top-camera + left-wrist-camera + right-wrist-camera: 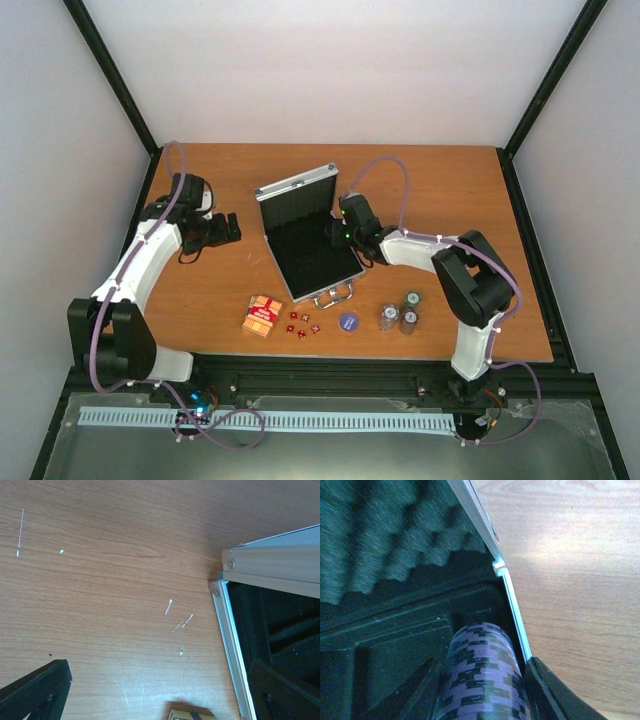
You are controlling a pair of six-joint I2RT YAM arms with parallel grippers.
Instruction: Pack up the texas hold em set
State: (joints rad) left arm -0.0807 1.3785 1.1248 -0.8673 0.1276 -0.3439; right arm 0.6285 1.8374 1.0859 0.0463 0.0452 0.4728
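Your left arm (150, 245) reaches over the bench (450, 190) to the left of the case (305, 240), apart from it. Its jaws stand wide open. In the left wrist view the two fingers (35, 690) sit at the bottom corners with bare wood, the card box's edge and the case's rim between them.

Near the front edge lies the red-orange card box (263, 315), flat on the bench. Just to its right are the tiny red dice (302, 325), scattered loose in a small cluster.

The silver case is open in the middle of the bench. Its lid stands up at the far end, its black-lined base lies flat, and the handle (335, 295) faces you.

Your right arm (420, 245) comes in from the right, over the case's right rim. Its jaws are clamped on a purple chip stack (480, 675), held just inside the silver rim (512, 605) at the base's far right corner, below the lid's egg-crate foam (380, 540). You cannot tell whether the stack touches the lining.

In front of the case, beside the handle, the blue-purple disc (348, 321) lies flat. Right of it, three more chip stacks (400, 312) stand upright and close together on the bench.
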